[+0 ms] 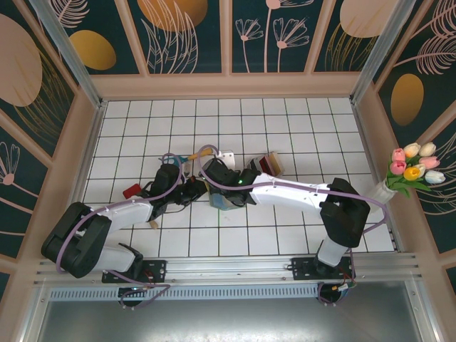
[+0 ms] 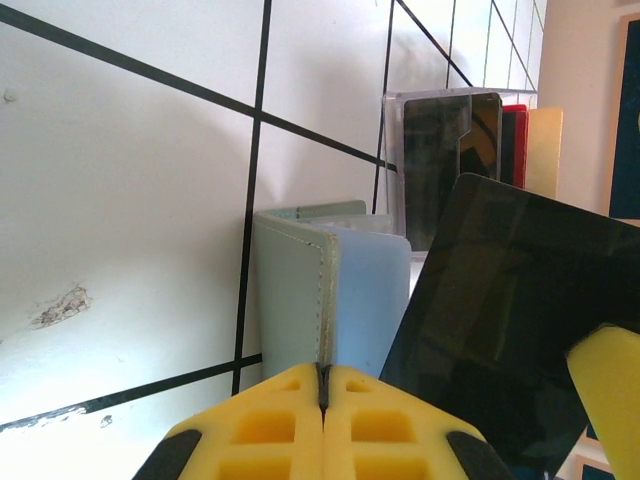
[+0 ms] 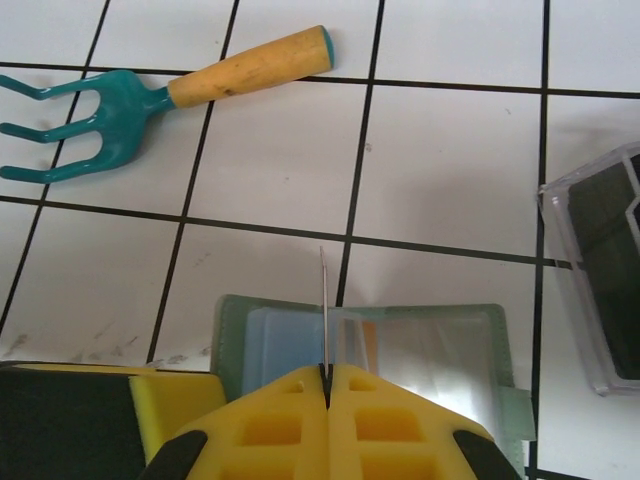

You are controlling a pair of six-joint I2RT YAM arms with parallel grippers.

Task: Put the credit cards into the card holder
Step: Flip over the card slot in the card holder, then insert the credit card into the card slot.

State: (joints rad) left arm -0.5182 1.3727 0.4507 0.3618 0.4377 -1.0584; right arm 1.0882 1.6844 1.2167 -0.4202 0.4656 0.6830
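The grey-green card holder (image 3: 440, 350) lies open on the white tiles, its clear and blue pockets showing. My left gripper (image 2: 322, 385) is shut on the holder's stitched cover flap (image 2: 295, 300), which stands upright. My right gripper (image 3: 326, 375) is shut on a dark grey credit card (image 2: 500, 320), seen edge-on (image 3: 323, 300) in the right wrist view, just above the open holder. In the top view both grippers (image 1: 201, 189) (image 1: 226, 196) meet over the holder (image 1: 222, 202). More cards, dark, red and cream (image 2: 512, 135), stand in a clear ribbed case (image 2: 440, 160).
A teal hand fork with a wooden handle (image 3: 150, 105) lies on the tiles beyond the holder. The clear case (image 1: 269, 164) sits to the right of it. A red-handled tool (image 1: 132, 191) lies just beyond the left arm. Tulips (image 1: 413, 167) stand at the right wall.
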